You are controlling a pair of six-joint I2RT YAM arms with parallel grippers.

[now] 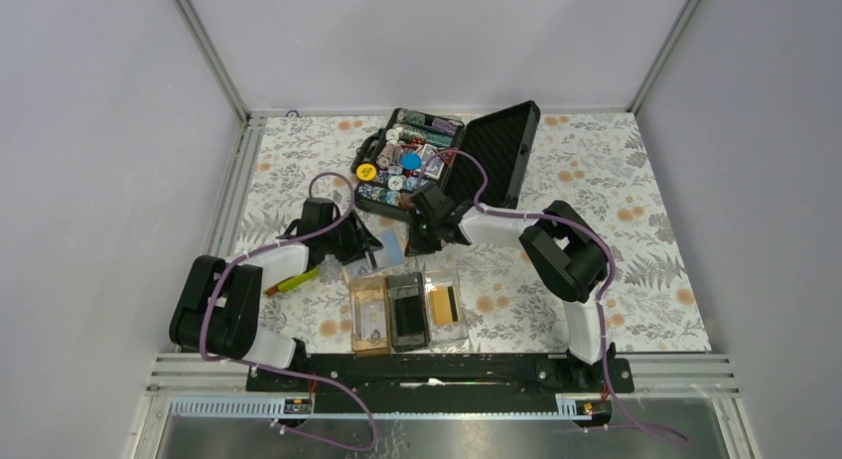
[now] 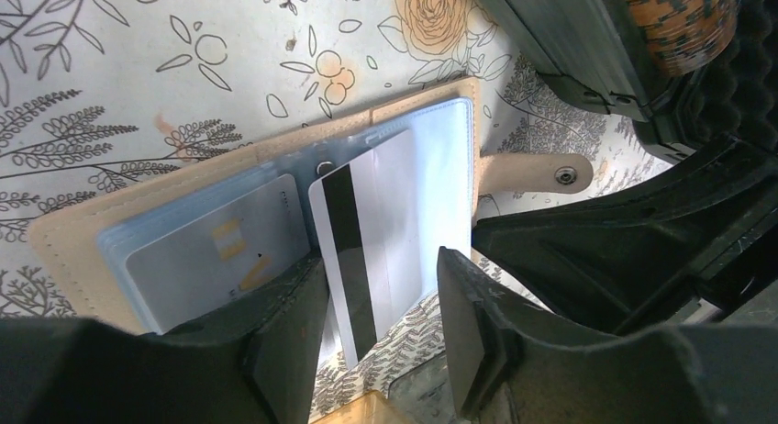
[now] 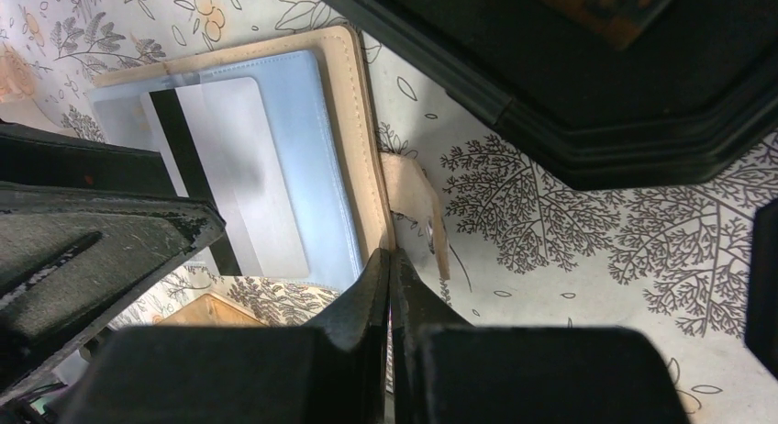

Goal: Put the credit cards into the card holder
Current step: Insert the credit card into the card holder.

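Three trays lie near the front; they are brown, dark and clear. One gold-orange credit card (image 1: pixel 444 305) lies in the clear one. Behind them the card holder, an open beige wallet (image 2: pixel 73 231) with clear sleeves, lies on the cloth. A pale card with a black stripe (image 2: pixel 394 222) sticks halfway out of a sleeve. My left gripper (image 2: pixel 381 323) is open, its fingers on either side of that card. My right gripper (image 3: pixel 392 263) is shut on the wallet's edge (image 3: pixel 344 103) by the snap tab. The card also shows in the right wrist view (image 3: pixel 238 167).
A black foam-lined chip case (image 1: pixel 368 142) with its lid (image 1: pixel 501 151) open stands just behind both grippers. A second card with a gold chip (image 2: pixel 211 250) sits in the wallet's left sleeve. The brown tray's corner (image 2: pixel 367 410) lies just below the left fingers.
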